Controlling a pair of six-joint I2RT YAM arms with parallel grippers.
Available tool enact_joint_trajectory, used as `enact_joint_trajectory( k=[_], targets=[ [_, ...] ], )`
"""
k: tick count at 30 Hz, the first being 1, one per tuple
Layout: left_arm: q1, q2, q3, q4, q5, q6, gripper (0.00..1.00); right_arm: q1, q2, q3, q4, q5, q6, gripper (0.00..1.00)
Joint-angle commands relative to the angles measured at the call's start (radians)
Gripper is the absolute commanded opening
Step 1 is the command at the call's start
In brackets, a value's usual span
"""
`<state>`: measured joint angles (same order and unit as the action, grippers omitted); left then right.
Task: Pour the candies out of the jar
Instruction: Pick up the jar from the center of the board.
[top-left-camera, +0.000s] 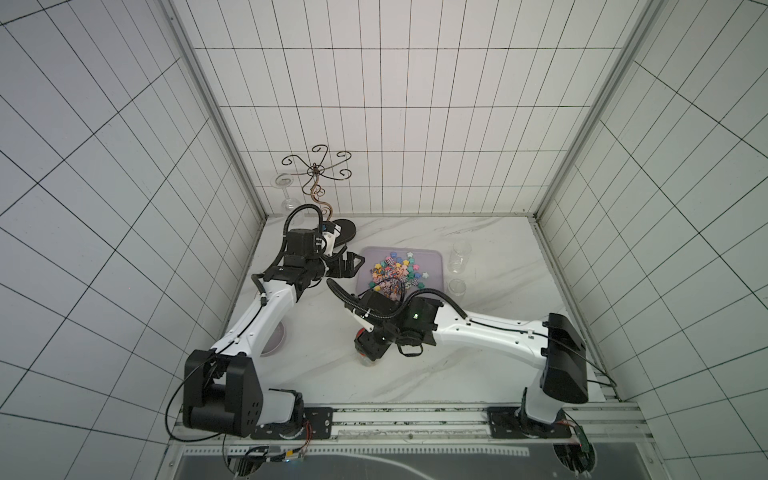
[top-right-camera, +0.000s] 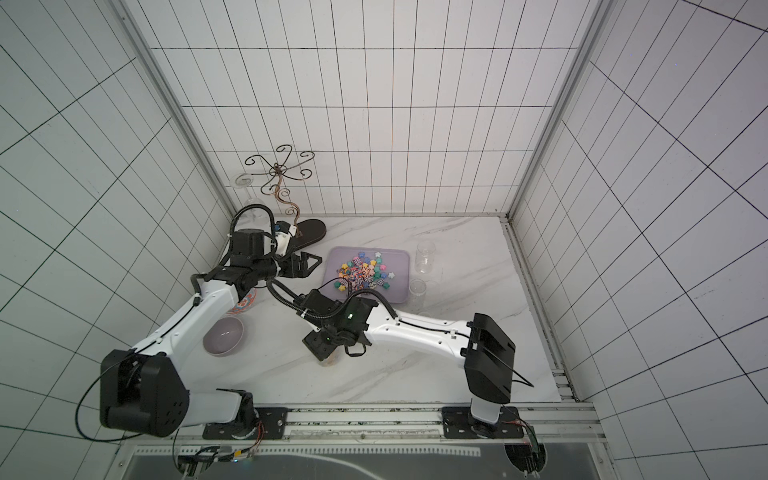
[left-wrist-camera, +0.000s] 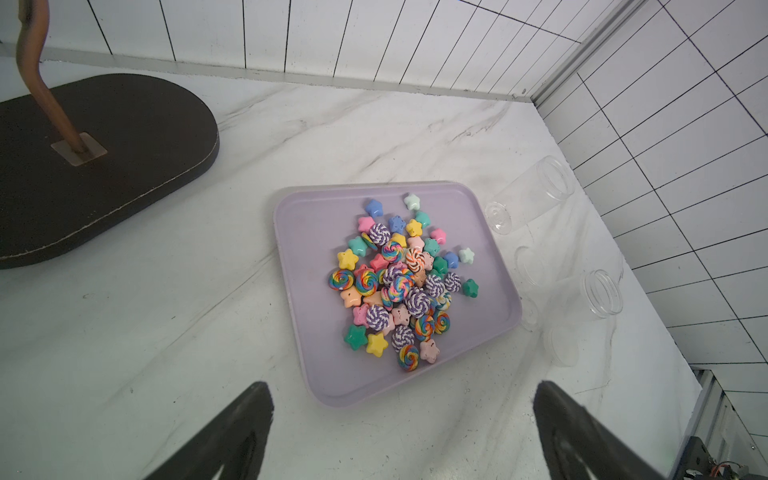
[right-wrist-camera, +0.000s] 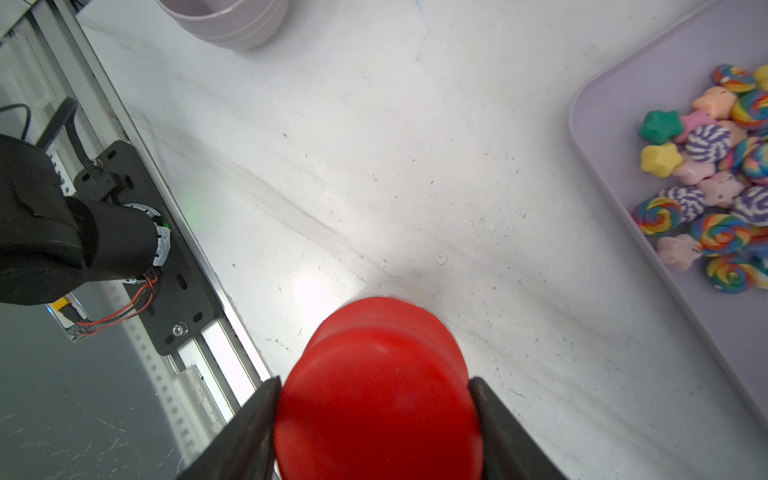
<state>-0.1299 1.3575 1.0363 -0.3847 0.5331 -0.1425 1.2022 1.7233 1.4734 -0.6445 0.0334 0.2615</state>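
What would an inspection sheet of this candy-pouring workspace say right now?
Surface: white marbled tabletop, small specks.
Job's things: candies heaped on lilac tray; empty clear jars beside it.
Clutter: lilac bowl, patterned plate, wire rack holding a wine glass.
Grippers: left gripper open, empty; right gripper closed on red lid.
Cables: black hoses looping at both wrists.
Surroundings: white tiled walls, metal rail in front.

Bright, even, diffuse light; shadows soft.
Top views sharp, wall tiles (top-left-camera: 104, 166) bend at edges. Right wrist view: red lid (right-wrist-camera: 378, 386) close and blurred, white glare patch on marble table (right-wrist-camera: 324, 291) beside it.
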Motion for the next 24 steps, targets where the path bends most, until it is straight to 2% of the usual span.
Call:
enact_joint_trajectory(
  k=[1,7,13,17,22,24],
  targets=[
    [0.003,0.006,0.004,0.006,0.016,-0.005,0.97,-0.046,-0.09,-0.057,-0.019,0.001,-0.003,0.5],
    [0.004,0.007,0.001,0.012,0.057,-0.001,0.97,-0.191,-0.234,-0.13,-0.046,-0.067,-0.023,0.48],
    [0.001,-0.005,-0.012,0.055,0.17,0.008,0.97,-0.379,-0.37,-0.184,-0.069,-0.164,-0.065,0.47],
    [-0.035,-0.044,-0.023,0.081,0.329,0.093,0.97,-0.508,-0.428,-0.194,-0.069,-0.267,-0.095,0.45],
    [-0.121,-0.126,-0.096,0.152,0.376,0.2,0.97,-0.647,-0.453,-0.163,-0.069,-0.437,-0.126,0.44],
    [-0.13,-0.137,-0.093,0.153,0.434,0.228,0.97,-0.697,-0.445,-0.143,-0.069,-0.527,-0.135,0.42]
  ],
)
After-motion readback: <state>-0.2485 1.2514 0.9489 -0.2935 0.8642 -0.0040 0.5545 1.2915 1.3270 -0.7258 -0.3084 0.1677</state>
